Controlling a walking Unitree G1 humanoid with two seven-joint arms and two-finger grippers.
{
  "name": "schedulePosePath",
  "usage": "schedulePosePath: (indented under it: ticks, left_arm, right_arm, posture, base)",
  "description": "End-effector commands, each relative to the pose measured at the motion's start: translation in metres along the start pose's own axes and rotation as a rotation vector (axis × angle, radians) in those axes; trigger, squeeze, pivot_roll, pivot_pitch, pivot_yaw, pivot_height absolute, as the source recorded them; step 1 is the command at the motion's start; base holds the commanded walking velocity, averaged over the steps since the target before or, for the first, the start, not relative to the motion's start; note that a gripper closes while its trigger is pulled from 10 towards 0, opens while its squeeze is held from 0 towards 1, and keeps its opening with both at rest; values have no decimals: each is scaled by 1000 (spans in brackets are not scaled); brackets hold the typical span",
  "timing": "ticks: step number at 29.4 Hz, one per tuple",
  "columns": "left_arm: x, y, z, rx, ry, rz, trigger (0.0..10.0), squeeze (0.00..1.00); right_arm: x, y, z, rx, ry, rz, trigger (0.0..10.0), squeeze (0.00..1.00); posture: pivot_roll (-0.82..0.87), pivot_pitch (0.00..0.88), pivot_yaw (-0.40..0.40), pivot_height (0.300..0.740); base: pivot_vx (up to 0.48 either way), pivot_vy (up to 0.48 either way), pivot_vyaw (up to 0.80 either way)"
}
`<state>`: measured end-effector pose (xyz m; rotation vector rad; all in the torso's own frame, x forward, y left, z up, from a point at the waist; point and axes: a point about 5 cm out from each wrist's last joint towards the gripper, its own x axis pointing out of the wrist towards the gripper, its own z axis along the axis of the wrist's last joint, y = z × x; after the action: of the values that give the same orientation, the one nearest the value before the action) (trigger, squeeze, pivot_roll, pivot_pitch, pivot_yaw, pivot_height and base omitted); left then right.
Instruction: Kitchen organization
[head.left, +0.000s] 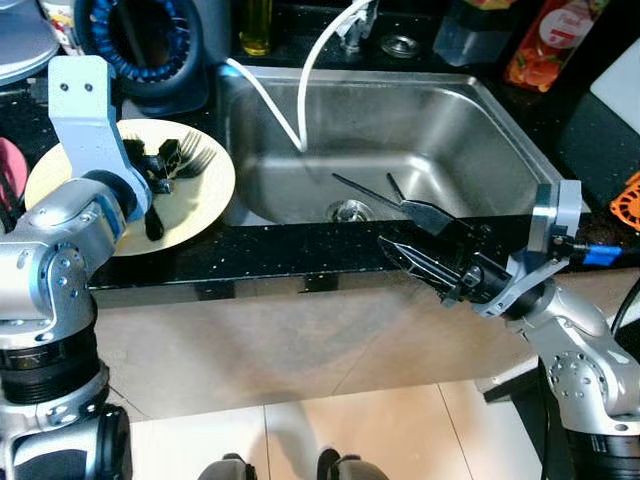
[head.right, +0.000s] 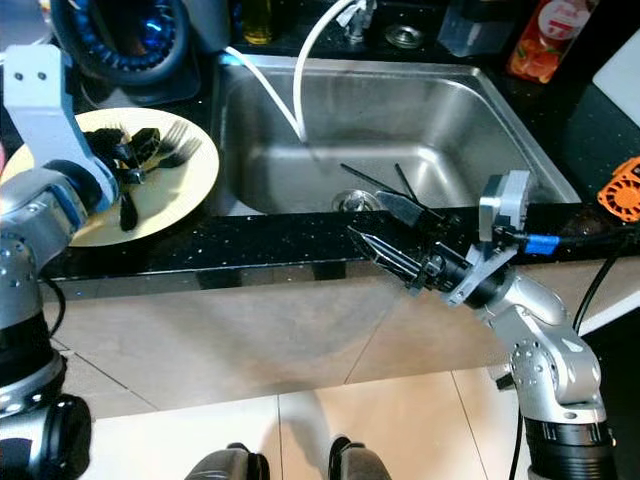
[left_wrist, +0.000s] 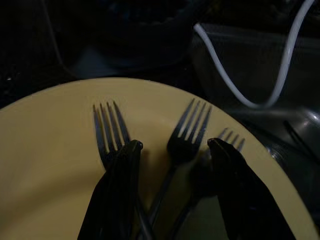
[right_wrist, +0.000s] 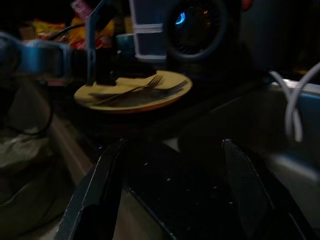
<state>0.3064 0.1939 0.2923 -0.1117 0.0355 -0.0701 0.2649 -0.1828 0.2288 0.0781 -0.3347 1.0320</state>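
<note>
A yellow plate (head.left: 205, 195) sits on the black countertop (head.left: 300, 255) just left of the stainless sink (head.left: 400, 130), and three forks (left_wrist: 187, 135) lie on it with their tines fanned toward the sink side. The left gripper (left_wrist: 175, 147) is down over the plate; in its wrist view its two black fingers (left_wrist: 122, 170) stand apart on either side of the fork handles — spread, not yet closed on any of them, with the middle fork between the tips.

The right gripper (head.left: 395, 215) reaches out over the front edge of the counter by the sink's drain (head.left: 348, 211), its long fingers splayed wide and grasping nothing. From its wrist view the plate and forks appear across the dark counter, with the left arm above them.

A white hose (head.left: 300, 90) loops from the faucet area down into the sink basin. Behind the plate stands a dark round appliance with a blue ring (head.left: 140, 40). At the back of the counter are a bottle of yellowish liquid (head.left: 255, 25) and, to the right, a packet with an orange-red label (head.left: 545, 45) — its writing is too small to read. An orange trivet-like object (head.left: 628, 200) lies at the far right edge.
</note>
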Motion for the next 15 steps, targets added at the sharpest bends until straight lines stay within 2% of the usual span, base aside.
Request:
schedulePosePath:
  ticks: [1, 6, 15]
  left_arm:
    - [-3, -6, 1, -3, 15, 1, 10000, 0]
    - [-5, -7, -3, -25, 51, 14, 10000, 0]
    - [-2, 5, -17, -52, 169, 128, 10000, 0]
  right_arm:
    - [-5, 2, -1, 5, 21, 55, 10000, 0]
    - [-4, 7, -1, 18, 23, 117, 10000, 0]
    - [5, 7, -6, 12, 35, 128, 10000, 0]
  posture:
    - [135, 138, -75, 740]
    - [142, 139, -78, 740]
    - [139, 142, -74, 740]
  base:
    - [0, 0, 0]
    - [0, 0, 0]
    - [0, 0, 0]
